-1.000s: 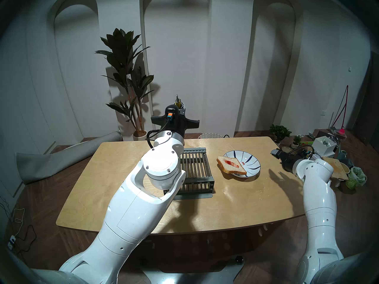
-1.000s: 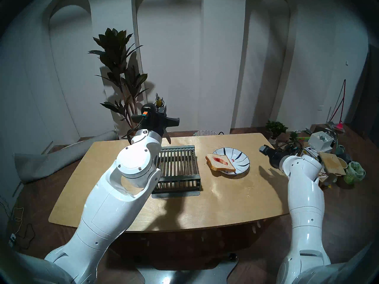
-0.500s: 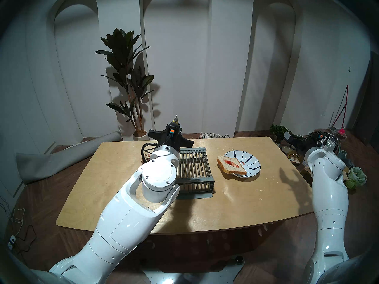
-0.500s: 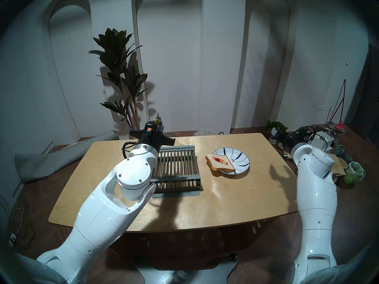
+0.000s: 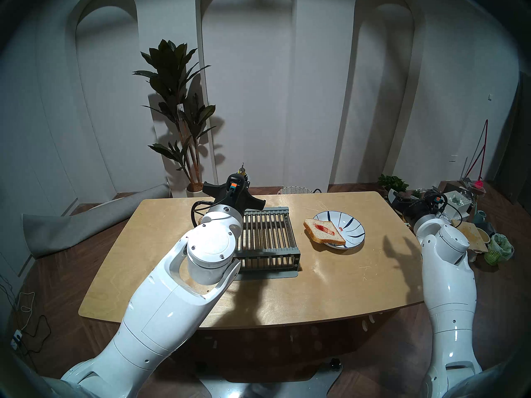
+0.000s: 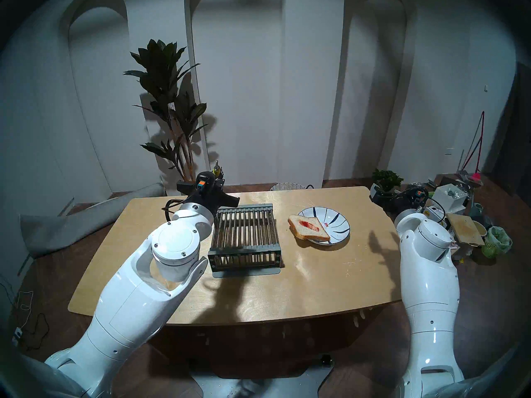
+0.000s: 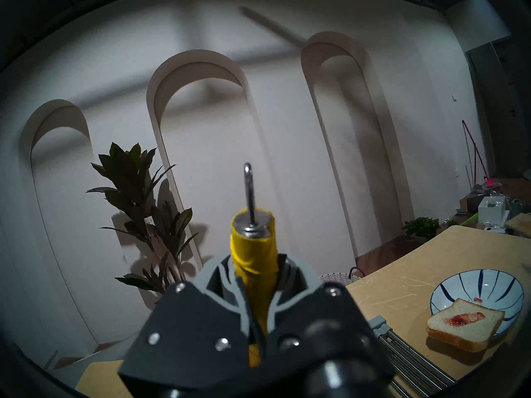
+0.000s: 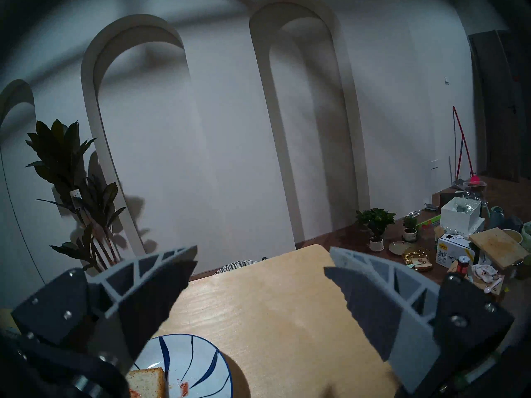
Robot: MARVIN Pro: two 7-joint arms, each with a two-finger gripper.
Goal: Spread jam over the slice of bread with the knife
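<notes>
Yellow-handled knife (image 7: 253, 262) stands upright, clenched in the left claw (image 7: 255, 291); right claw (image 8: 260, 276) gapes empty.

1. Left tool (image 7: 255, 299) is clamped on the knife (image 7: 253, 245), pointing level over the far-left part of the tabletop (image 5: 330, 288).
2. Right tool (image 8: 260, 276) gapes wide past the tabletop's right edge.

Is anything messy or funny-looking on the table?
A little. The bread hangs off the plate's left edge instead of lying fully on it, and its jam is only one narrow streak in the middle. A small red blob has also landed on the plate beside the slice.
</notes>
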